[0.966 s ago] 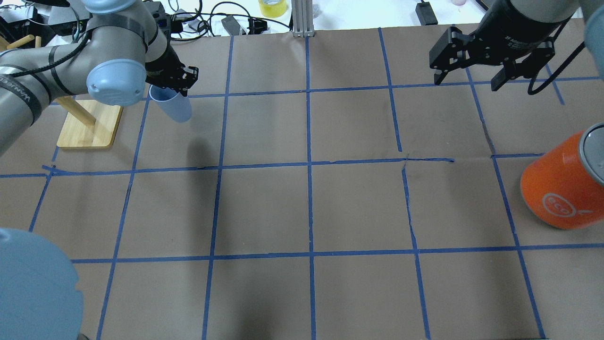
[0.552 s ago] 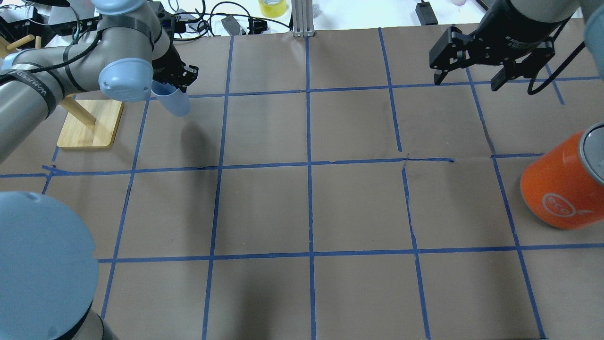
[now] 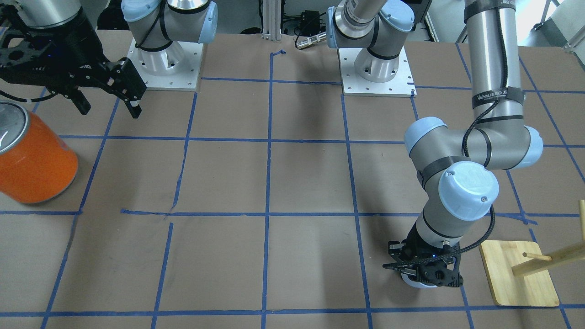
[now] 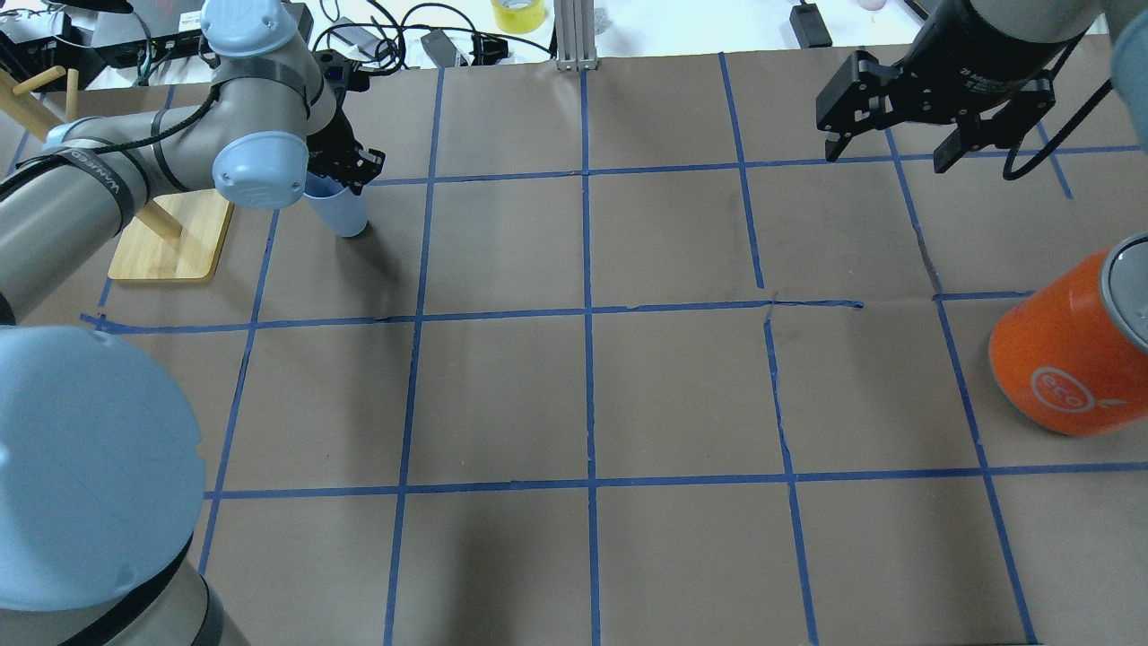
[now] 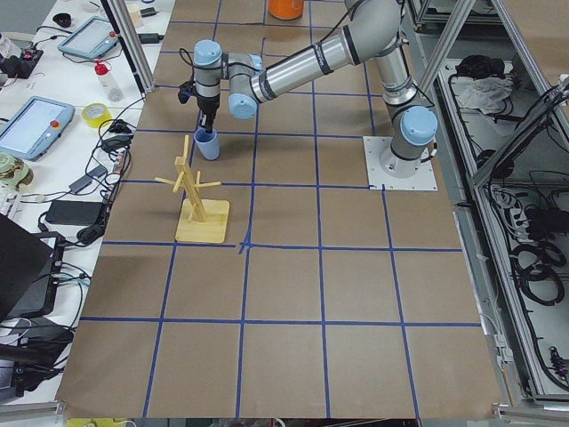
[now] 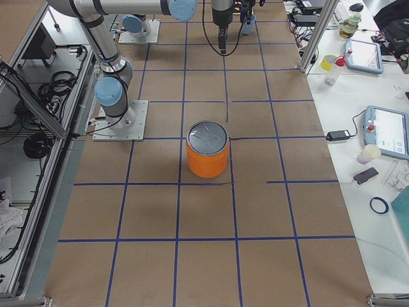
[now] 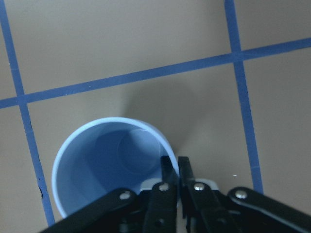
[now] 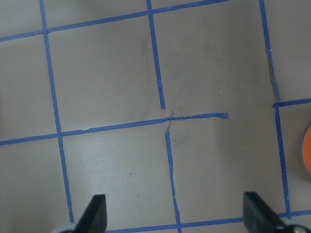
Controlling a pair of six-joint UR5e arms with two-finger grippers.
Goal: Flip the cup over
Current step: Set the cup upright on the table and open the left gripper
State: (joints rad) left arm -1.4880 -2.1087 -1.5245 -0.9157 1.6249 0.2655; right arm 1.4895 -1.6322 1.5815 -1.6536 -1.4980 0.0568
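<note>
Upper left of your overhead view, left gripper point(image 4: 341, 179) pinching the wall of the cup point(image 4: 344, 212), cup upright, mouth up, beside the wooden stand point(image 4: 170, 240), right gripper point(image 4: 888, 154) spread, upper right.

From overhead, the cup point(image 4: 343, 211) is upright, mouth up, in the far left part of the table point(image 4: 673, 395), just right of the wooden stand point(image 4: 170, 238). The left gripper point(image 7: 175, 168) pinches its wall from above. The can point(image 4: 1067, 359) stands at the right edge, with the right gripper point(image 4: 888, 158) spread wide behind it.
</note>
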